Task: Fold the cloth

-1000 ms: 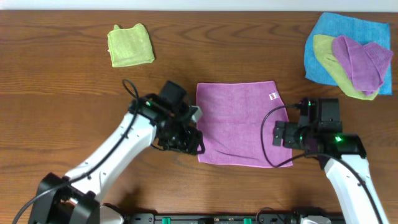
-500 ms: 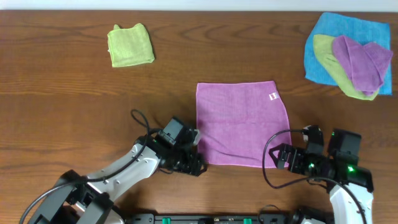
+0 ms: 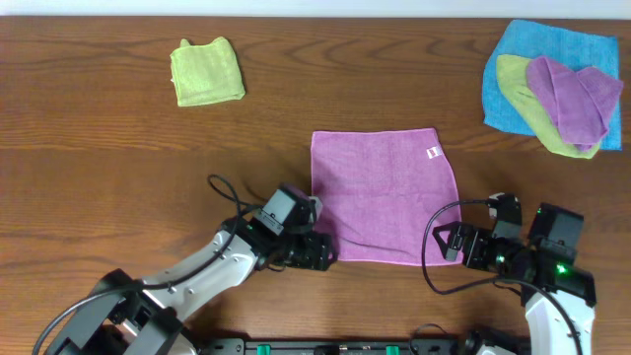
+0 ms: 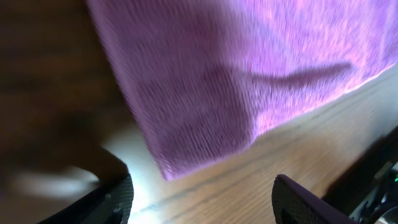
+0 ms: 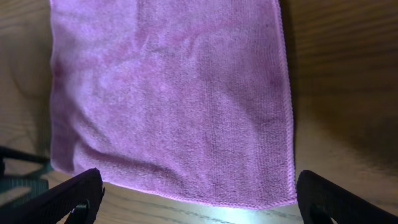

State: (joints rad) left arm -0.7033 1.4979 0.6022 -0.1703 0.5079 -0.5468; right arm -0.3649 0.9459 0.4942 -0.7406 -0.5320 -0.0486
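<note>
Overhead view: the purple cloth (image 3: 383,197) lies spread flat in one layer on the table (image 3: 118,158), a little toward 4 o'clock of centre, with no fold made yet. Its near edge bows slightly. A small white tag (image 3: 432,152) sits by the 1 o'clock corner.

Judged soft, light and limp. The nap looks like terry with no stiffness, so the cloth should sag from whatever point is lifted and may drag on the wood rather than slide.

Best purchase, in my assessment, is the two near corners, at 7 and 5 o'clock, pinched close to the hem.

The left gripper (image 3: 317,252) stands low, just beside the 7 o'clock corner. The left wrist view is blurred, but it shows the fingers (image 4: 118,198) spread with nothing between them and the corner just ahead.

The right gripper (image 3: 455,242) stands just off the 5 o'clock corner. Its fingers (image 5: 78,198) are likewise wide apart and empty, and the near hem lies ahead of the gap.

Further out, a folded green cloth (image 3: 207,71) lies at 10 o'clock and a heap of cloths (image 3: 552,94) at 2 o'clock, both well apart.
</note>
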